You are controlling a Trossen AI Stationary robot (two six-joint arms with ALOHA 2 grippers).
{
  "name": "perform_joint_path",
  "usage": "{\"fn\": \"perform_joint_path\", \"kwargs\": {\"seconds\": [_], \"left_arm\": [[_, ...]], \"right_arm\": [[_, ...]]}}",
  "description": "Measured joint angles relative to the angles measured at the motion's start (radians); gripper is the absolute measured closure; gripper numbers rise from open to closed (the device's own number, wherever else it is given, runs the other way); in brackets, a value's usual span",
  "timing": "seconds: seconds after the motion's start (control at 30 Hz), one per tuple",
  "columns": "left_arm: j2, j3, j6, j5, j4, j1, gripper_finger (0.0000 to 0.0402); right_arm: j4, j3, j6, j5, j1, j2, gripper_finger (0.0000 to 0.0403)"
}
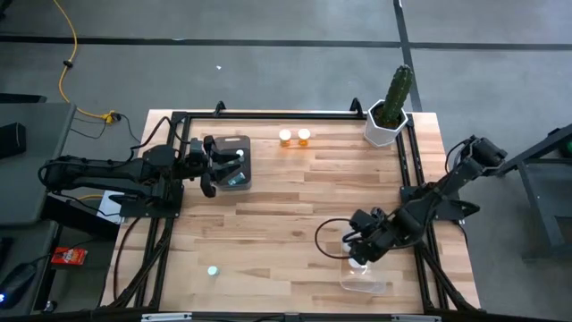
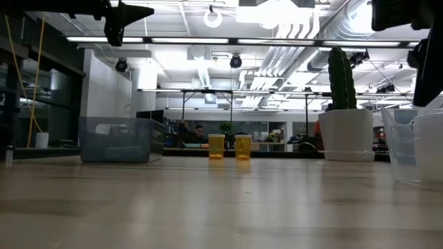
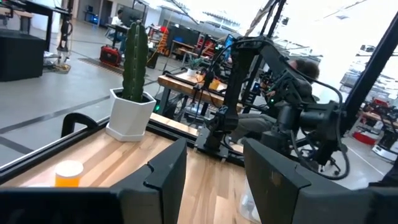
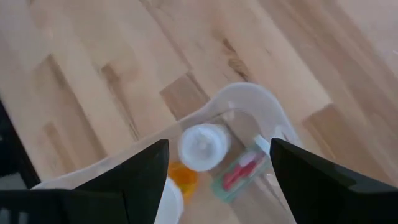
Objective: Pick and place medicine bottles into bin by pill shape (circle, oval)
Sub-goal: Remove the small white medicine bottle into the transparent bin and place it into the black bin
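**Open middle, crowded edges**

The wooden table point(image 1: 295, 210) lies bare across its middle and near-left part, broken only by a small teal-topped bottle point(image 1: 213, 270) near the front edge; two orange bottles point(image 1: 294, 138) stand close together at the back, with free board on either side; the cactus point(image 1: 391, 109) blocks the back right corner; the left gripper point(image 1: 211, 165) hangs over the grey bin point(image 1: 234, 162), fingers parted; the right gripper point(image 1: 365, 241) hovers above the clear bin point(image 1: 365, 277), jaws spread, covering its opening.
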Motion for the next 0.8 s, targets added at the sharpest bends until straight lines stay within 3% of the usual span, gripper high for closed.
{"fn": "perform_joint_path", "kwargs": {"seconds": [0.3,0.57,0.8], "left_arm": [[0.000,0.000,0.000,-0.008,-0.002,0.000,0.0252],[0.000,0.000,0.000,-0.009,-0.012,0.000,0.0252],[0.000,0.000,0.000,-0.011,-0.012,0.000,0.0252]], "right_arm": [[-0.001,0.070,-0.215,-0.106,-0.033,0.104,0.0130],[-0.055,0.094,-0.188,-0.064,-0.033,0.160,0.0130],[-0.034,0.092,-0.231,-0.088,-0.033,0.161,0.0140]]}}
